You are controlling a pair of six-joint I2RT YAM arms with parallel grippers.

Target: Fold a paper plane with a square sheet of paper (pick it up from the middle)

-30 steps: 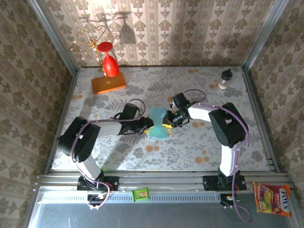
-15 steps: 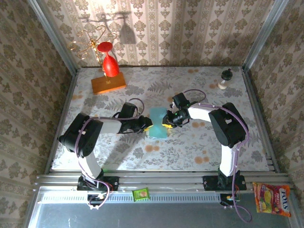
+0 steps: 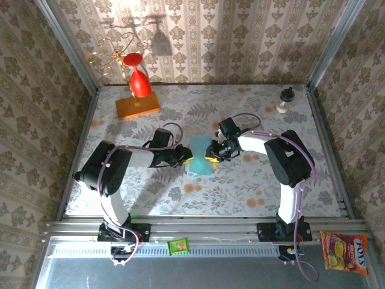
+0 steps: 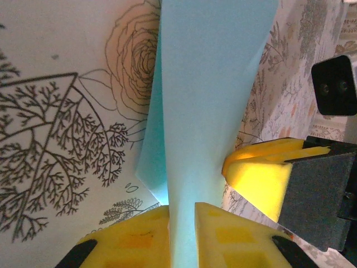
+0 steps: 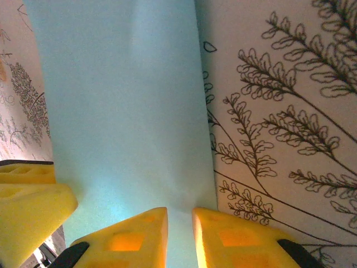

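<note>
The square sheet of paper point(image 3: 200, 155) is light blue and lies mid-table, pinched in at both sides so it looks like a bow tie from above. My left gripper point(image 3: 186, 158) is at its left edge, and my right gripper point(image 3: 211, 153) is at its right edge. In the left wrist view a raised ridge of the sheet point(image 4: 201, 84) runs between my left gripper's point(image 4: 182, 226) yellow fingers point(image 4: 131, 237), which are closing on it. In the right wrist view the sheet point(image 5: 122, 100) passes between my right gripper's point(image 5: 179, 234) fingers point(image 5: 240, 240), which are part open. A paper plane is out of view.
An orange block point(image 3: 138, 106) carrying a red glass point(image 3: 139, 84) stands at the back left, beside a gold wire stand point(image 3: 110, 57). A small black-topped piece point(image 3: 284, 101) sits at the back right. A green packet point(image 3: 178, 245) and a candy bag point(image 3: 345, 252) lie beyond the near rail.
My left gripper's jaws have narrowed onto the sheet's left edge and its arm has swung slightly. The right gripper has stayed part open and kept its place.
</note>
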